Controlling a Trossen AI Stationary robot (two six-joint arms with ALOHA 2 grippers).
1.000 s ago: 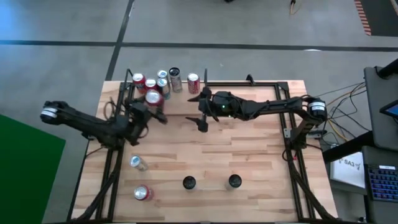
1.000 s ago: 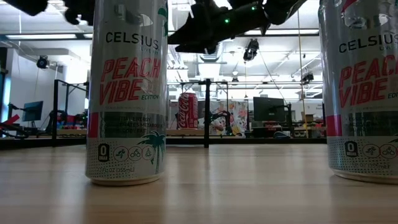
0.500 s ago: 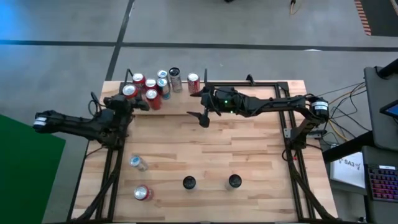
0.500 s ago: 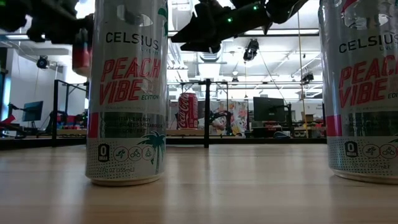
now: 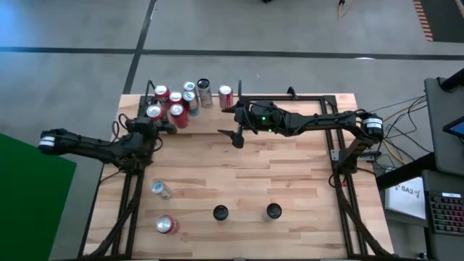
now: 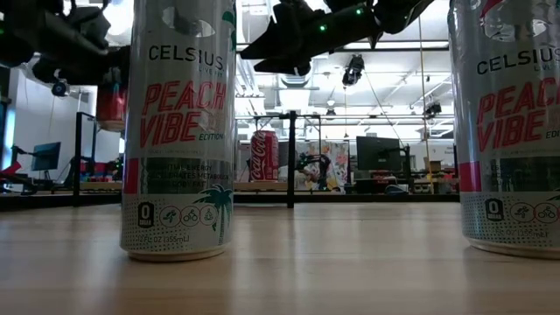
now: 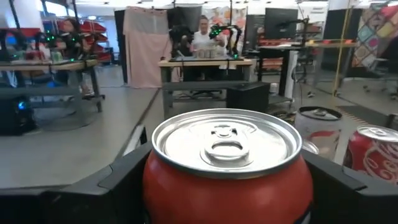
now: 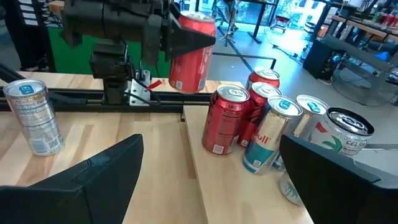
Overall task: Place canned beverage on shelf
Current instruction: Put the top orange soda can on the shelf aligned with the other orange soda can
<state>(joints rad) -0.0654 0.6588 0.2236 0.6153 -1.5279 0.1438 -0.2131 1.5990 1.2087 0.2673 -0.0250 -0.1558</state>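
Your left gripper [image 5: 154, 116] is clamping a red can [image 5: 153, 112] with its jaws, holding it raised at the upper left of the high view, beside the can cluster [image 5: 183, 98] on the shelf [image 5: 304, 98]. Your right gripper [image 5: 235, 136] is hovering mid-table, jaws apart.

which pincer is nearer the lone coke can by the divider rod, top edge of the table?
Right. The right pincer hangs open just table-inward of that Coke can. The left pincer, shut on a red can, sits farther off, beyond the can cluster.
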